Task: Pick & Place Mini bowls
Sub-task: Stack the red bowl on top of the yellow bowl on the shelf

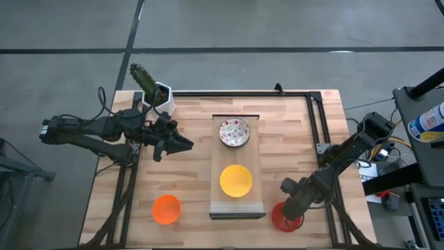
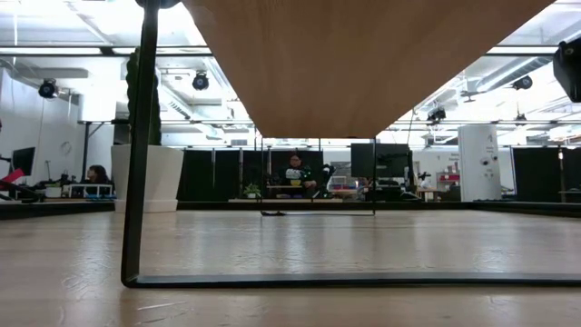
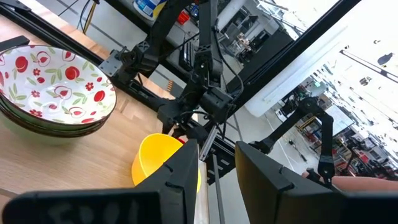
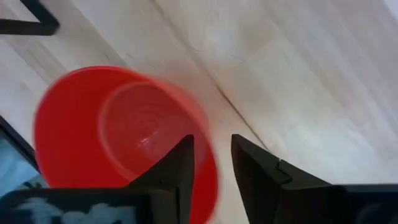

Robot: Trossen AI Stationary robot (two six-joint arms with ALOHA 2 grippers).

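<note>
A red mini bowl (image 1: 283, 217) sits on its base on the table near the near right corner. My right gripper (image 1: 290, 208) points down over it, open. One finger (image 4: 177, 168) stands inside the bowl and one (image 4: 255, 171) outside its rim (image 4: 208, 165), with bare table showing between rim and outer finger. A stack of white patterned mini bowls (image 1: 234, 132) and a yellow mini bowl (image 1: 236, 180) rest on a raised wooden board (image 1: 253, 149). An orange mini bowl (image 1: 166, 209) sits at the near left. My left gripper (image 1: 182, 142) hovers level left of the board, open, holding nothing.
A white cactus pot (image 1: 158, 94) stands at the far left corner. A black metal frame (image 1: 316, 118) runs along the far and right edges. Bare tabletop lies between the orange bowl and the board, and between the board and the red bowl.
</note>
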